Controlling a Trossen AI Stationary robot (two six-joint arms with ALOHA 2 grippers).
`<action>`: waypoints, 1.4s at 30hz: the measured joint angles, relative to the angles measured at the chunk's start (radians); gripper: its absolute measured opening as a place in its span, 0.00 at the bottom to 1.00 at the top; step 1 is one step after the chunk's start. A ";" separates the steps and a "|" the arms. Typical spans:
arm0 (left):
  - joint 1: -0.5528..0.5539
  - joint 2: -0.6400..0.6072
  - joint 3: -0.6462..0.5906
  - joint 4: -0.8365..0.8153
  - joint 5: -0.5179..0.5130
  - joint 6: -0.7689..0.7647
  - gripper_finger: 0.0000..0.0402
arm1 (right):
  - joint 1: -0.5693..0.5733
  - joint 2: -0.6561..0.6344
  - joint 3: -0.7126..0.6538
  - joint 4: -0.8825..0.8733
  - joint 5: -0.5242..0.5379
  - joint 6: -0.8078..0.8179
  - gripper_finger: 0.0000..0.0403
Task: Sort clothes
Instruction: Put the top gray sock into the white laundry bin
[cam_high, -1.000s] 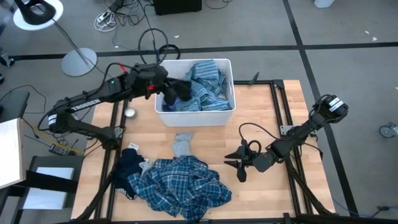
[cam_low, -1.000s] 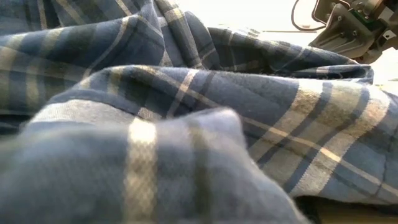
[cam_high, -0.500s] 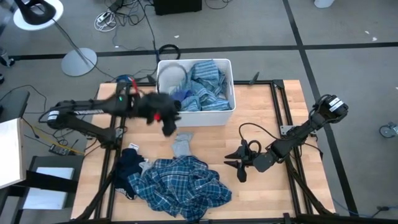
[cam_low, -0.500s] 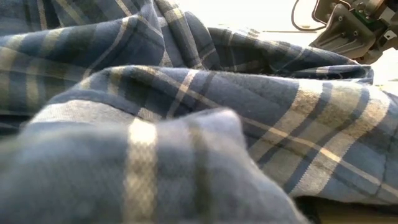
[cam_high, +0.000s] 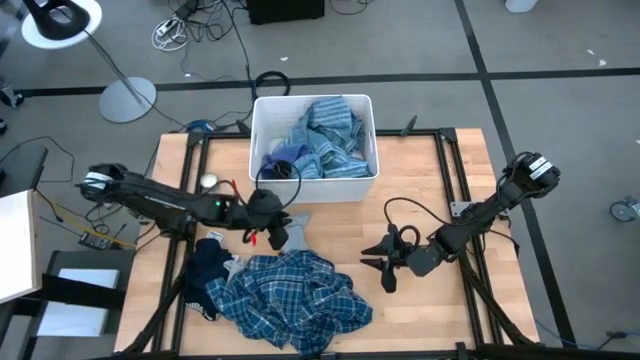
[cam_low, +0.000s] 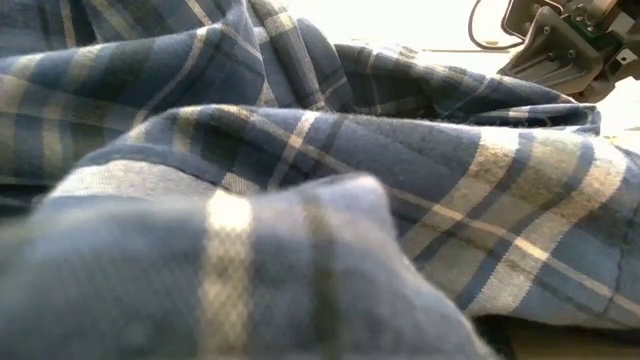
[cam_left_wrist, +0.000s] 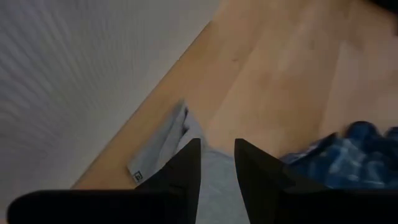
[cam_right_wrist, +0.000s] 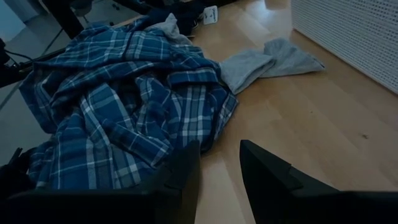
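Left gripper (cam_high: 279, 235) over grey garment (cam_high: 292, 234) — fingers slightly apart, empty; right gripper (cam_high: 385, 268) hovering over table (cam_high: 420, 180), also slightly apart, empty.

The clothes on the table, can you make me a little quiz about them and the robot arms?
1. True or false: the grey garment lies between the white bin and the plaid shirt.
2. Which gripper hangs over the grey garment? A. left gripper B. right gripper
3. Fill in: the striped clothes lie inside the ____.

Key: 1 true. 2 A: in its wrist view its open fingers point at the grey fabric, holding nothing; the right gripper hovers apart over bare wood. 3 bin.
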 joint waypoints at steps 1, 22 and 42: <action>0.004 0.015 -0.028 0.049 0.000 -0.002 0.25 | 0.000 0.000 0.000 0.000 0.000 -0.001 0.28; -0.004 0.429 -0.081 0.436 -0.028 0.127 0.03 | -0.005 0.000 0.000 -0.005 0.000 -0.017 0.28; 0.038 0.055 0.497 -0.055 0.018 0.569 0.00 | -0.006 0.000 -0.001 -0.015 0.000 -0.016 0.28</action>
